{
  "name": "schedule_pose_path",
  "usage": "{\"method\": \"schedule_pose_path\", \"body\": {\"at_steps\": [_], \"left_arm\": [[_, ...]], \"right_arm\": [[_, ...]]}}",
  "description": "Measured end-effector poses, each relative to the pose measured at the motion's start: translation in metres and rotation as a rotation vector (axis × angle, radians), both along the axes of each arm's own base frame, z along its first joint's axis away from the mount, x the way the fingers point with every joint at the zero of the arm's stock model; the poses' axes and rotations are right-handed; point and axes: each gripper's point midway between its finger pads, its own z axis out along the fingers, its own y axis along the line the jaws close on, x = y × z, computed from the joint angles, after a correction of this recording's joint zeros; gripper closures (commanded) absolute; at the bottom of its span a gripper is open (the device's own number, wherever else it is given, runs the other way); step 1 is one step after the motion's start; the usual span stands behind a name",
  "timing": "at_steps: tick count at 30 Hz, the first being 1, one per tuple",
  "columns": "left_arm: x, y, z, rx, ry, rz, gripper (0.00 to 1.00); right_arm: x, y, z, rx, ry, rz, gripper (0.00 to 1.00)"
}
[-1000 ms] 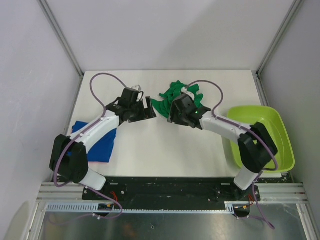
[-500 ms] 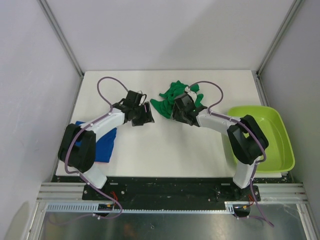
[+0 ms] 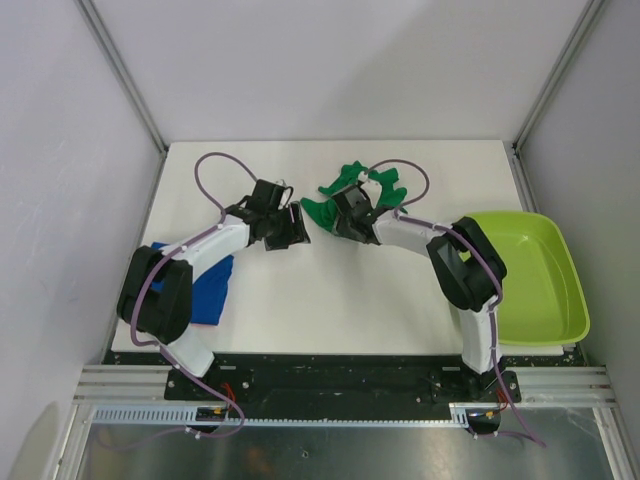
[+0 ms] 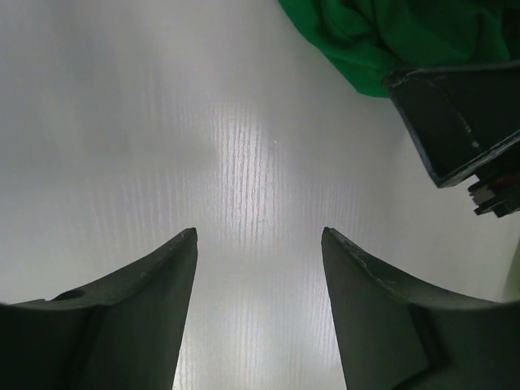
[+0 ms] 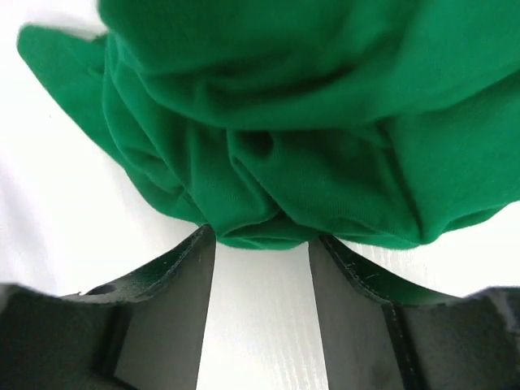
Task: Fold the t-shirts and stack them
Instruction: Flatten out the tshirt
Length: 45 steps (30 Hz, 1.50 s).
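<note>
Cloth in two colours lies on the white worktop [image 3: 340, 290] in the top view. The dark green t-shirt [image 3: 318, 211] sits crumpled a little above the centre of the frame. The blue t-shirt [image 3: 212, 285] lies flat at the left edge, partly under the left arm, well apart from the green one. The left hand [image 3: 297, 228] hovers just left of the green heap and the right hand [image 3: 336, 216] is at the heap's lower edge, so the two face each other closely. A lime-green tub [image 3: 550, 290] stands at the right.

In the left wrist view, the left hand [image 4: 258, 236] has its fingers apart with only bare worktop [image 4: 162, 122] between them. The dark green t-shirt [image 4: 390, 41] is in the upper right corner, with a dark part of the right arm [image 4: 455, 122] below it.

In the right wrist view, the right hand [image 5: 262, 236] also has its fingers spread. The bunched dark green t-shirt [image 5: 309, 122] fills the upper frame, and its lowest fold reaches the fingertips (at the tips, not clamped between them). White worktop [image 5: 49, 203] shows at the left and in the gap.
</note>
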Motion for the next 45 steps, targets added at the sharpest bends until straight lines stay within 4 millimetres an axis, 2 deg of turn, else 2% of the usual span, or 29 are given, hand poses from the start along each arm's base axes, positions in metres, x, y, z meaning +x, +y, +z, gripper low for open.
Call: {"method": "schedule_pose_path", "body": {"at_steps": [2,5,6,8,11,15,17,18,20,23,25,28,30,34,37,40,45], "left_arm": [[0.000,0.000,0.000,0.000,0.000,-0.001,0.32],[0.000,0.000,0.000,-0.001,0.000,0.000,0.32],[0.000,0.000,0.000,-0.001,0.000,-0.001,0.32],[0.000,0.000,0.000,-0.001,0.000,-0.002,0.32],[0.000,-0.001,0.000,-0.004,0.001,-0.003,0.32],[0.000,-0.003,0.003,-0.012,-0.001,-0.007,0.32],[0.003,-0.005,0.007,-0.022,-0.008,-0.011,0.32],[0.006,-0.008,0.009,-0.029,-0.013,-0.014,0.32],[0.011,-0.012,0.012,-0.037,-0.024,-0.019,0.32],[0.018,-0.025,0.013,-0.055,-0.034,-0.034,0.32],[0.020,-0.036,0.011,-0.069,-0.027,-0.050,0.32],[0.019,-0.057,0.005,-0.083,-0.018,-0.086,0.33],[0.015,-0.073,0.000,-0.097,-0.005,-0.118,0.33],[0.004,-0.098,-0.011,-0.114,0.017,-0.175,0.33],[-0.002,-0.113,-0.018,-0.132,0.029,-0.201,0.33],[-0.006,-0.124,-0.022,-0.155,0.037,-0.215,0.33],[0.001,-0.134,-0.014,-0.201,0.005,-0.209,0.33]], "right_arm": [[0.005,-0.001,0.005,-0.013,-0.018,-0.020,0.60],[0.012,-0.002,0.011,-0.030,-0.037,-0.044,0.88],[0.015,-0.002,0.011,-0.035,-0.041,-0.047,0.94],[0.018,-0.002,0.010,-0.048,-0.038,-0.055,0.98],[0.017,-0.006,0.009,-0.080,-0.020,-0.056,1.00],[0.014,-0.019,0.023,-0.134,-0.008,-0.049,1.00],[0.012,-0.034,0.043,-0.150,-0.009,-0.052,1.00],[0.012,-0.045,0.060,-0.150,-0.023,-0.058,1.00],[0.015,-0.066,0.098,-0.137,-0.069,-0.080,1.00],[0.020,-0.106,0.173,-0.085,-0.183,-0.137,1.00],[0.023,-0.130,0.215,-0.054,-0.260,-0.174,1.00],[0.023,-0.156,0.252,-0.042,-0.327,-0.211,1.00],[0.024,-0.161,0.262,-0.050,-0.342,-0.209,1.00],[0.026,-0.163,0.267,-0.078,-0.334,-0.190,1.00],[0.035,-0.163,0.280,-0.086,-0.343,-0.181,1.00],[0.044,-0.160,0.305,-0.086,-0.377,-0.175,1.00],[0.051,-0.141,0.362,-0.060,-0.479,-0.146,1.00]]}}
